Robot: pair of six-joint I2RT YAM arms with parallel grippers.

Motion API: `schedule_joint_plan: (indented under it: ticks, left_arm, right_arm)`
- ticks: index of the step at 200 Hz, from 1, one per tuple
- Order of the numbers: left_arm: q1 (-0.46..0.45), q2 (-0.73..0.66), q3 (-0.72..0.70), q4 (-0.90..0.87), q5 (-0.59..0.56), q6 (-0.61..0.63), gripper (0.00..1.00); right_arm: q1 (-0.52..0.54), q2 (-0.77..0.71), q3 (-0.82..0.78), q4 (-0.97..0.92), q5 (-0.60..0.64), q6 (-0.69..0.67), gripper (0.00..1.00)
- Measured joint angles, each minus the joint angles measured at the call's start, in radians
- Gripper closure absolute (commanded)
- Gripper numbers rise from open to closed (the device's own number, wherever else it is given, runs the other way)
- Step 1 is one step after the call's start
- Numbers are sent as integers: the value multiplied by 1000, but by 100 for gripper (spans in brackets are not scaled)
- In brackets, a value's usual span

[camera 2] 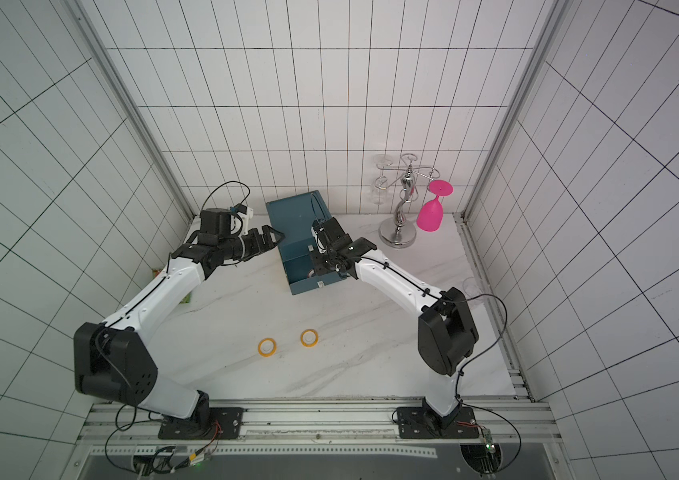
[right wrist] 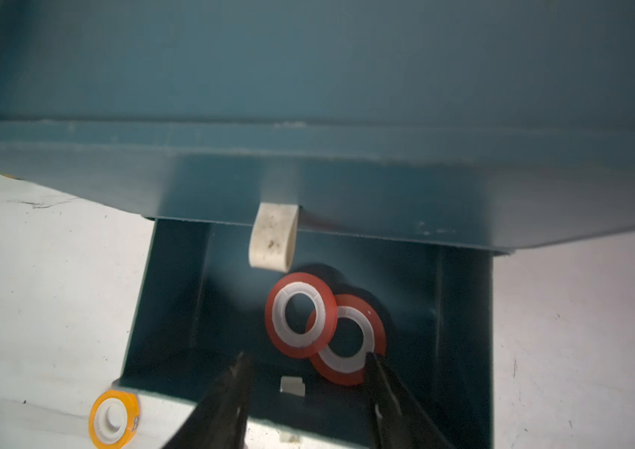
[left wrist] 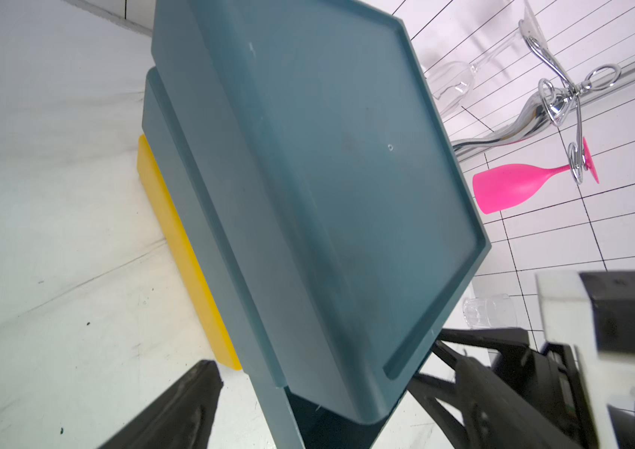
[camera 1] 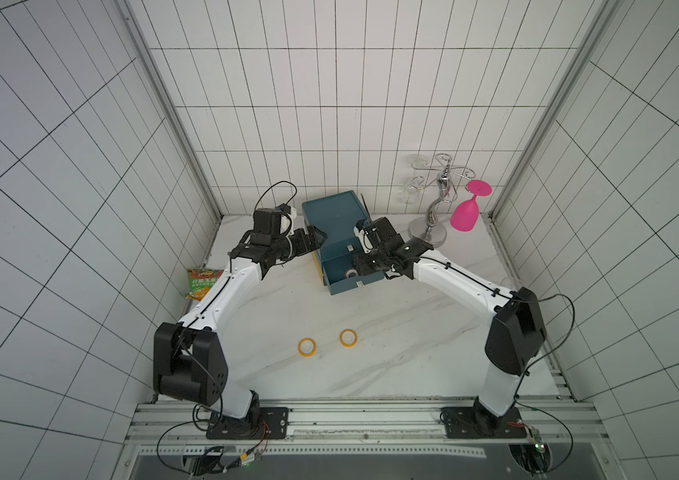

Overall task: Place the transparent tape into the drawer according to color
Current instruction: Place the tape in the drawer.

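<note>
Jaws of R gripper (right wrist: 307,361) stand apart, clamping nothing; its black fingers (right wrist: 226,396) reach down into the open drawer (right wrist: 175,303). L gripper (camera 1: 317,239) jaws are spread wide at the 9 o'clock side of the chest (camera 1: 331,216), by its front corner; can't tell if they touch it.

Clock is set on the table (camera 1: 371,374) seen from above, 12 = back wall. Chest sits at 12, turned a bit, w/ one drawer out toward 6. A shut drawer front and its pale pull (right wrist: 273,241) overhang the open one, and R arm (camera 1: 454,274) covers part of it in both top views. At 2: chrome wire rack (camera 1: 433,208) w/ pink glass (camera 1: 464,216) and clear glass (camera 1: 410,193) hung upside down. Snack bag (camera 1: 202,284) at 9, partly behind L arm (camera 1: 229,291).

Inside the open drawer, red roll (right wrist: 271,322) overlaps second red roll (right wrist: 376,322). Both sit just past R fingertips, deeper in the drawer; one tip overlaps the second's rim, contact unclear. At 6, yellow roll (camera 1: 307,353) and second yellow roll (camera 1: 348,344) lie flat on bare table, near each other, well apart from both grippers.

Rolls: small glossy rings, white plastic cores. Chest: matte teal box, lipped top, yellow strip (left wrist: 187,252) low on its 9 o'clock side. Table: white marble-look, grey veins.
</note>
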Motion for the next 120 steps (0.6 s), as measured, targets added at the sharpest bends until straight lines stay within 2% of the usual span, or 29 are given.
schedule_joint_plan:
  ticks: [23, 53, 78, 100, 120]
  left_arm:
    - [-14, 42, 48, -4, -36, 10, 4]
    - [-26, 94, 93, -19, -69, 26, 14]
    - [-33, 126, 104, -33, -85, 35, 23]
    - [-40, 145, 119, -32, -88, 37, 28]
    - [-44, 145, 121, -36, -93, 40, 29]
  right_arm:
    - [0, -98, -88, 29, -28, 20, 29]
    - [0, -216, -222, 83, -73, 50, 13]
    - [0, -259, -323, 136, -102, 75, 13]
    - [0, -256, -390, 188, -129, 97, 22]
    - [0, -244, -433, 240, -142, 113, 24]
